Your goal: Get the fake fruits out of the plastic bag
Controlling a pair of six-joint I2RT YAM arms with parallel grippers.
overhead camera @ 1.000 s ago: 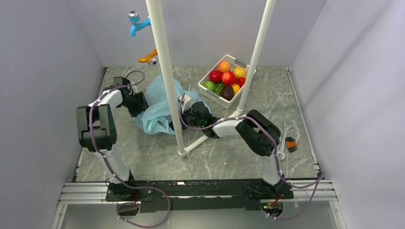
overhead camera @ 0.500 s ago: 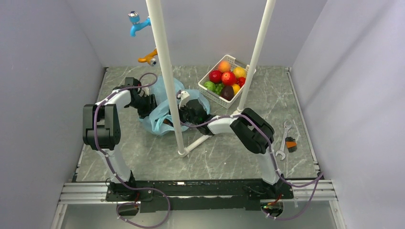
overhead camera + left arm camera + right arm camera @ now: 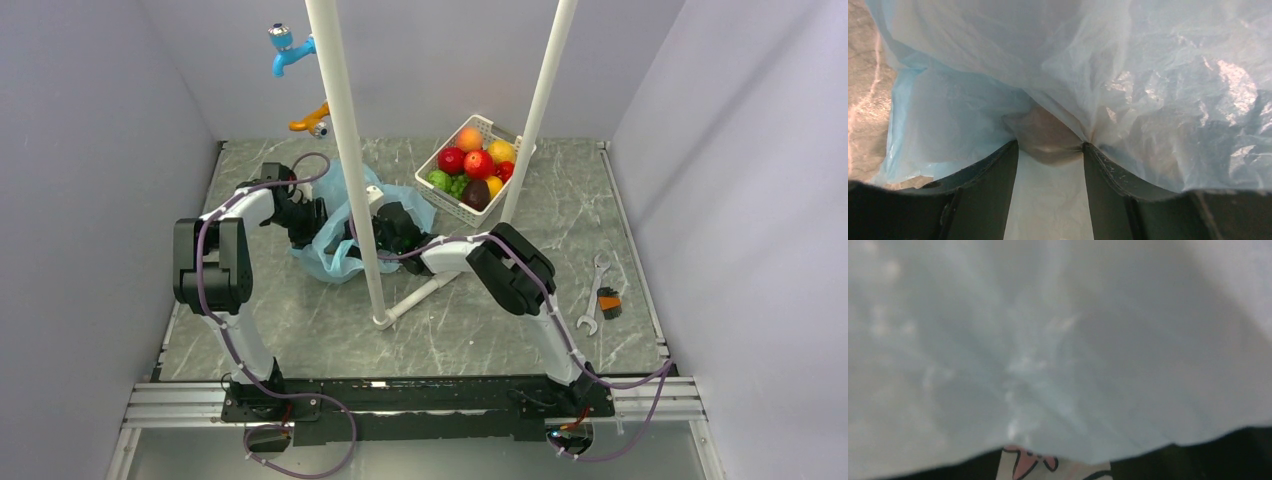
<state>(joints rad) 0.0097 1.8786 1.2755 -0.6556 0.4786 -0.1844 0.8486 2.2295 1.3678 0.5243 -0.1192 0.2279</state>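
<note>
The left gripper sits part open at the film of the plastic bag (image 3: 322, 262), close to the right gripper (image 3: 378, 222) — pressed into the plastic, its width impossible to tell — while the visible fake fruits (image 3: 478, 163) sit in the white basket (image 3: 440, 202).

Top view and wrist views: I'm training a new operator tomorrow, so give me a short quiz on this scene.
1. True or false: the basket is empty.
2. Where does the wrench lie? A) inside the basket B) on the table's right side C) on the table's left side
3. What fills the right wrist view?
Key: 1 false, it holds fruit. 2 B. 3 The bag, its film close up, with a bit of pink-and-black print at the bottom edge.
</note>
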